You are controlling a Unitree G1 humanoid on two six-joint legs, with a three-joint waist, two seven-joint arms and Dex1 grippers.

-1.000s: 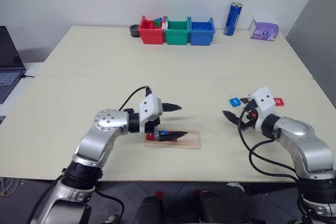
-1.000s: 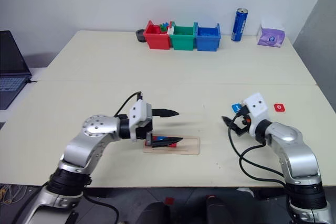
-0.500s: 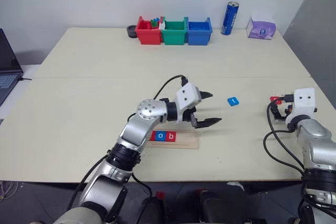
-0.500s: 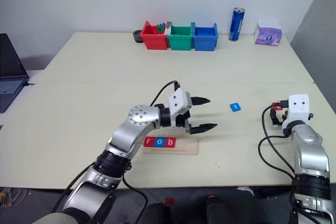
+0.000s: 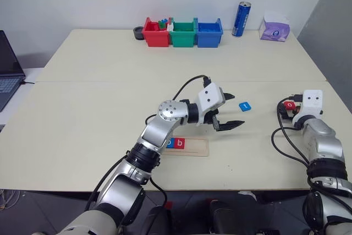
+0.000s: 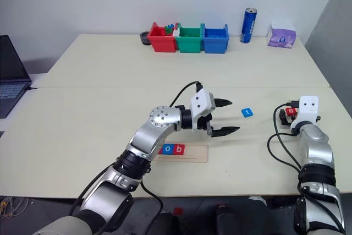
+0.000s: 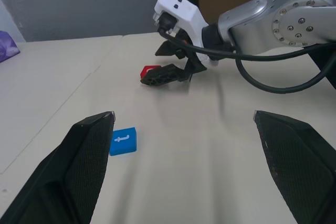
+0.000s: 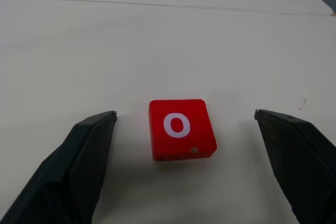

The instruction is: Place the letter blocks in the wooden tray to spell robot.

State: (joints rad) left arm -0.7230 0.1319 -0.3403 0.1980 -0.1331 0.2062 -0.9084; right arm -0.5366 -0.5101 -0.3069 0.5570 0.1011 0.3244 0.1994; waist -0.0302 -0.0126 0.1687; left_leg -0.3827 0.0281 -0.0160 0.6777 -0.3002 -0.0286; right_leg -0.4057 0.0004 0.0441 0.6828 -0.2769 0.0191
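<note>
At the lower middle of the head view the wooden tray (image 6: 181,152) lies on the tabletop (image 6: 82,114), its left end hidden under the left arm; a blue tile marked "o" (image 6: 168,149) and a red tile marked "b" (image 6: 179,149) sit side by side in its groove, and whether an "r" sits left of them I cannot tell. Right of centre, the left gripper (image 6: 227,116) hangs above the tabletop with its jaws spread wide and empty, pointing toward the blue tile marked "t" (image 6: 247,113), which lies just beyond its tips. At the far right, the right gripper (image 6: 286,115) stands with jaws fully open and holding nothing, one on each side of the red tile marked "o" (image 8: 181,128), neither touching it. The step in hand looks to be picking up that red "o", the next letter due after "b". To do it well, the jaws should come low enough to catch the tile's thin edges, stay centred so both sides meet it together, and close squarely on opposite flat sides so it does not twist or skid away. No brand reads on the blue can (image 6: 250,26) at the upper right; the white letters on the tiles are all the writing I can make out.
</note>
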